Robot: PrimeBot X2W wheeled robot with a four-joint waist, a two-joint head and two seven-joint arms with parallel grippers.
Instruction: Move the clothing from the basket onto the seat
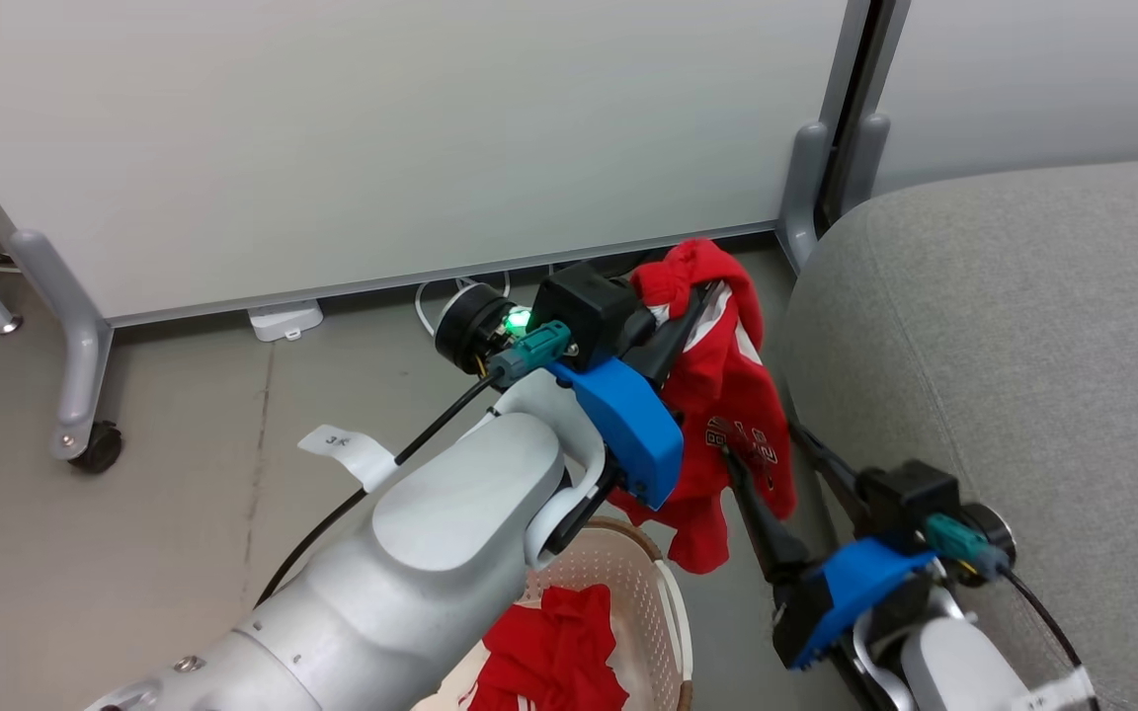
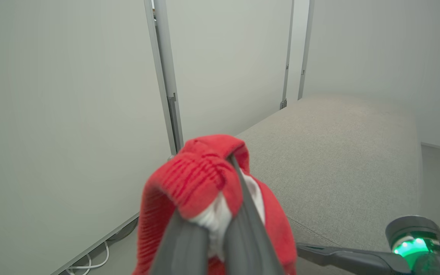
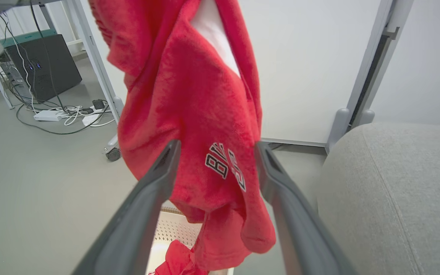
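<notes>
Where it hangs from our left gripper [image 1: 697, 296], the lettered red garment [image 1: 727, 395] droops in the air above the laundry basket [image 1: 663, 583] and just beside the rounded edge of the grey seat [image 1: 1004, 346], not on it. The left jaws are clamped together on its ribbed red cuff, with a white panel showing between the fingers in the left wrist view. Black lettering [image 3: 225, 166] outlined in white starts with a "B"; the rest is creased and we cannot read it.

Our right gripper [image 3: 217, 145] sits lower, with its jaws wide apart, one finger on either side of the lettered part of the cloth. We cannot tell whether they touch it.

We count two red garments. The second garment [image 1: 554, 652] lies crumpled inside the cream perforated basket, which has a brown woven-look rim and stands on the grey floor [image 1: 184, 513] beside the seat.

A white paper tag [image 1: 347, 444] on the left arm's cable carries handwriting starting with "3". Behind stand pale partition panels [image 1: 381, 138] on grey feet, one with a black castor [image 1: 100, 446]. White cables [image 3: 67, 112] and a dark box [image 3: 48, 65] lie farther off.
</notes>
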